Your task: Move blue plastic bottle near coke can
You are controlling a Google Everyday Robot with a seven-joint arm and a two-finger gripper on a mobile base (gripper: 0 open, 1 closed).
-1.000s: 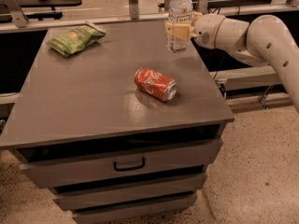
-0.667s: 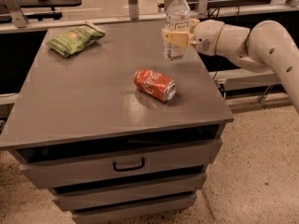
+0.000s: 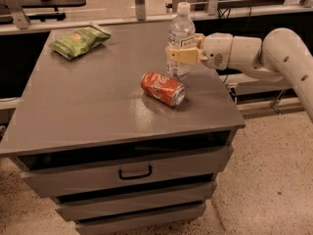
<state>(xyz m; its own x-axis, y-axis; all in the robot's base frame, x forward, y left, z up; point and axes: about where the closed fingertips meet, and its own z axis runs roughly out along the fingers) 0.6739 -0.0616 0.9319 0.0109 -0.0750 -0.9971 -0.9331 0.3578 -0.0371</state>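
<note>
The blue plastic bottle (image 3: 180, 33) is clear with a white cap and is held upright just over the grey cabinet top (image 3: 98, 102), just behind the coke can. The coke can (image 3: 163, 88) is red and lies on its side near the middle right of the top. My gripper (image 3: 180, 56) reaches in from the right on a white arm (image 3: 274, 53) and is shut on the bottle's lower body. The bottle's base hangs a small gap behind the can.
A green crisp bag (image 3: 78, 40) lies at the far left of the top. The cabinet has drawers below with a handle (image 3: 135, 173). Shelving and a rail run behind the cabinet. Speckled floor lies to the right.
The gripper has carried the bottle forward and left from the back right corner, and it now hangs in the grip close behind the can. The can and the bag have not moved.
</note>
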